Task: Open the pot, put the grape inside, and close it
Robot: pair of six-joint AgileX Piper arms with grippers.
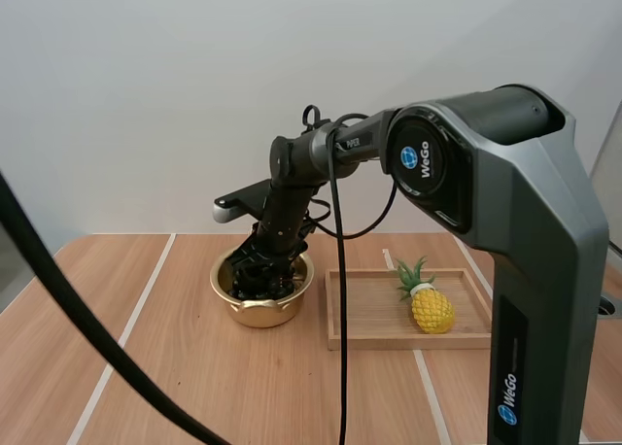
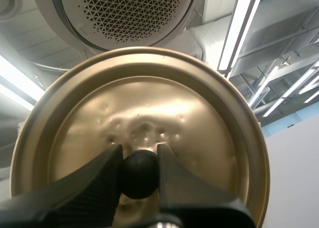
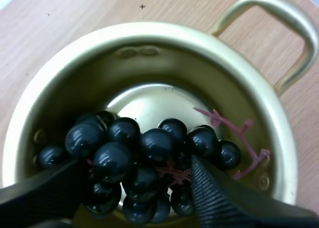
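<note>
The right gripper (image 3: 134, 163) hangs inside a gold pot (image 3: 149, 31). Its two black fingers are open around a bunch of dark grapes (image 3: 154, 143), on either side. Below the bunch lies the pot's shiny floor. Beyond the fingertips rises the far wall, with a loop handle (image 3: 279, 34) past the rim, over the wooden table (image 3: 75, 19). Just beside the pot, a wooden tray (image 1: 369, 319) carries a toy pineapple (image 1: 431, 307). The left gripper (image 2: 138, 149) clamps the black knob (image 2: 139, 178) of the gold lid (image 2: 149, 98), which is lifted clear of the pot.
</note>
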